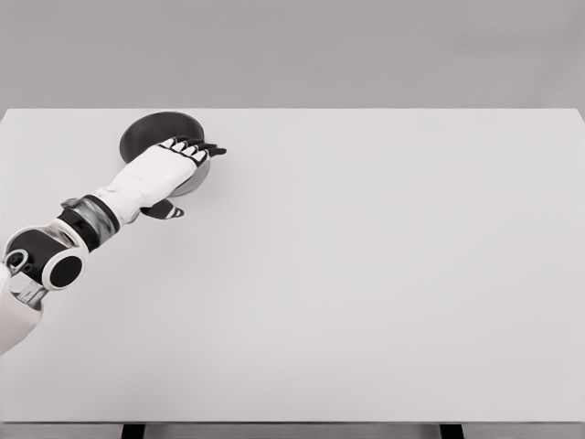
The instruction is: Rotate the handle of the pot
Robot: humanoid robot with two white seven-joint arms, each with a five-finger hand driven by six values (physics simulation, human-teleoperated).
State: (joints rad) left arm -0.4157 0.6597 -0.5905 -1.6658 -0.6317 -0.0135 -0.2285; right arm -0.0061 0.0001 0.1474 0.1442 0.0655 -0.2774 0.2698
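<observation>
A dark round pot point(151, 133) stands on the white table point(366, 274) near its far left corner. My left hand point(183, 169) lies over the pot's right side and covers its near rim. The fingers point(196, 148) stretch out flat to the right, past the pot's edge, and the thumb point(164, 210) sticks out below, apart from them. The pot's grey side shows between thumb and fingers. The pot's handle is not clearly visible; it may lie under the hand or fingertips. The left arm point(55, 261) enters from the lower left. No right arm shows.
The table's far edge point(366, 110) runs just behind the pot. Its left edge lies close to the arm's elbow.
</observation>
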